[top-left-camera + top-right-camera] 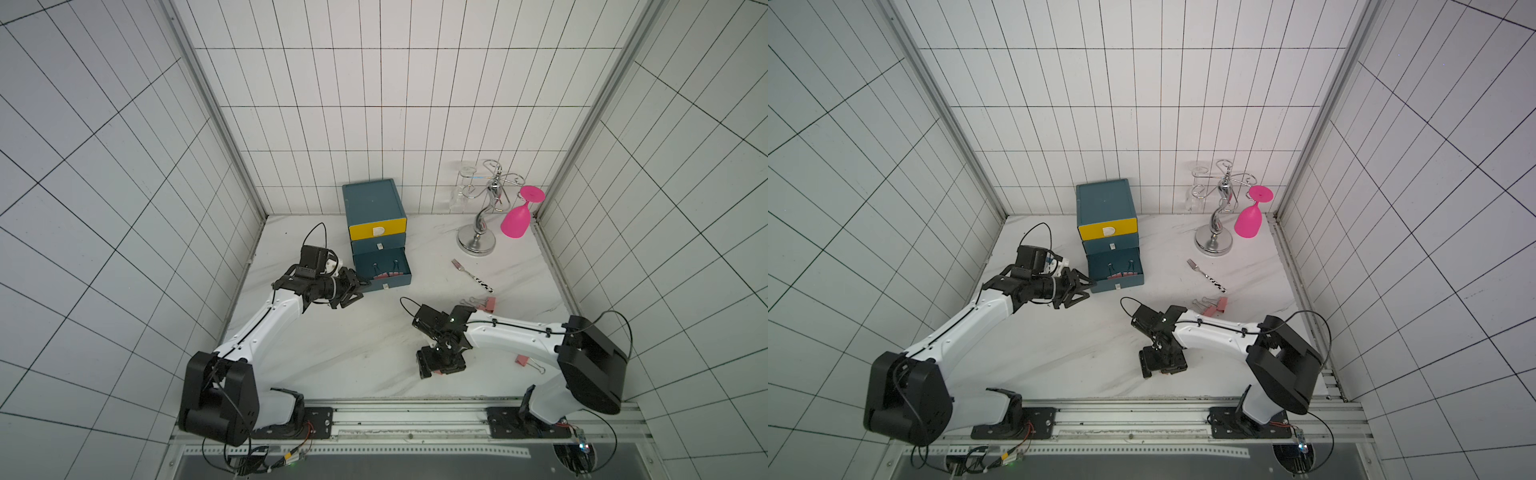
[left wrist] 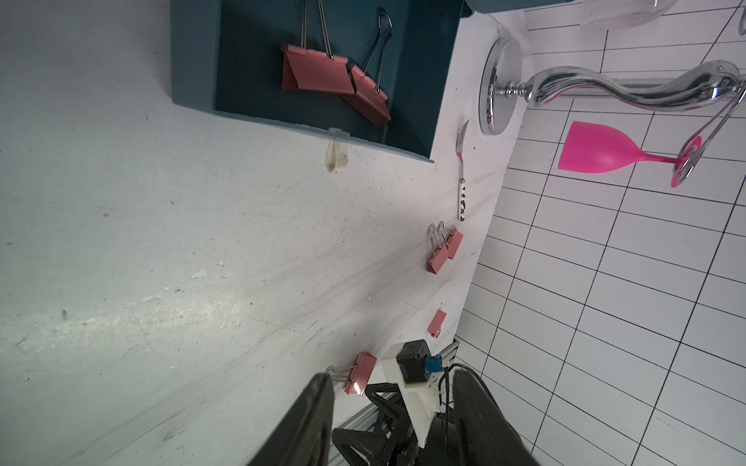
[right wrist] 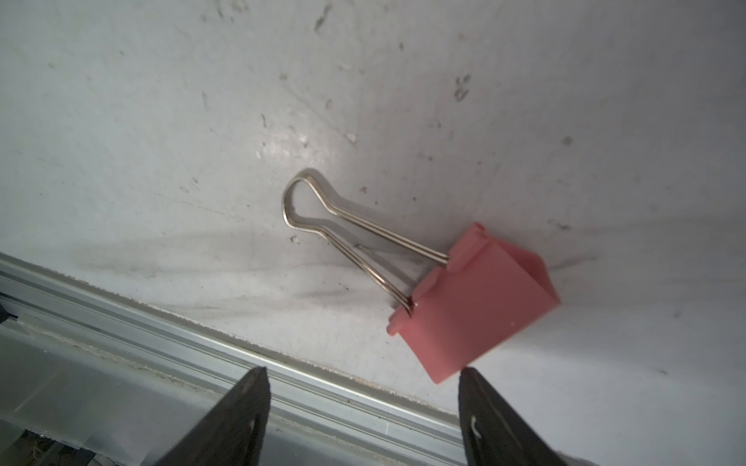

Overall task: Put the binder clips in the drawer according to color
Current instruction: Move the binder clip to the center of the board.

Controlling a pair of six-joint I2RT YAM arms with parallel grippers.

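Top view: left end effector (image 1: pixel 365 289) spread, empty, beside the open drawer (image 1: pixel 399 283) holding two pink binder clips (image 1: pixel 384 274). Left wrist: nothing between its fingers (image 2: pixel 311 419). Right wrist: right end effector (image 3: pixel 361 373) gapes wide, ungripped, a pink clip (image 3: pixel 476 306) lying on the worktop (image 3: pixel 161 121) by one fingertip.

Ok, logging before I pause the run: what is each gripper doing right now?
Left gripper: open, holding nothing.
Right gripper: open, holding nothing; a salmon-pink binder clip with silver wire handles lies loose just ahead of it.

Free table (image 1: pixel 353 353) at centre; drawer unit (image 1: pixel 376 208), fork (image 1: pixel 471 274), glass rack (image 1: pixel 478 243) block the far side.
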